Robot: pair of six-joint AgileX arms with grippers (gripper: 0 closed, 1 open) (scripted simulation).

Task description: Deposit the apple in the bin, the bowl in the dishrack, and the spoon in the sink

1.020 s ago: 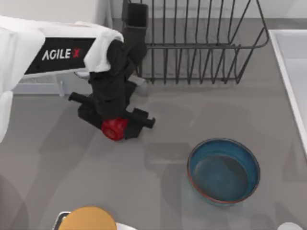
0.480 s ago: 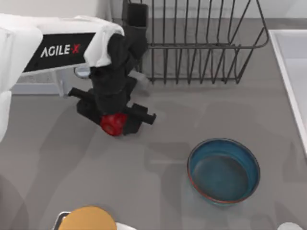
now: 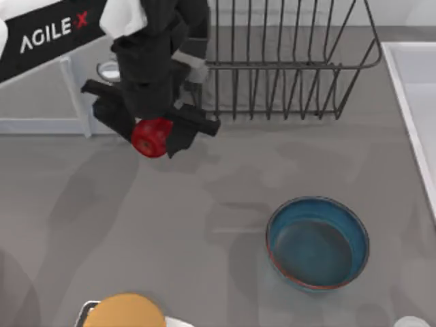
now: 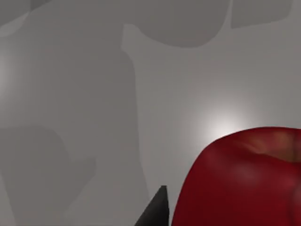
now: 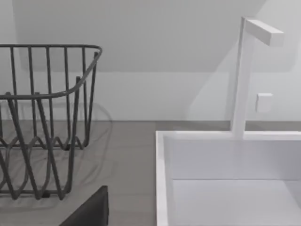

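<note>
The left gripper (image 3: 155, 135) was clenched on the apple (image 3: 151, 136), holding it above the grey table (image 3: 204, 225) just left of the dishrack (image 3: 286, 61). The blue bowl (image 3: 317, 243) sat well apart, toward the sink (image 3: 415, 88).

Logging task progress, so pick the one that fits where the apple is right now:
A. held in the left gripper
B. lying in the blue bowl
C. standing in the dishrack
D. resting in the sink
A: the apple sits clamped in the left gripper, left of the dishrack and away from the bowl.
</note>
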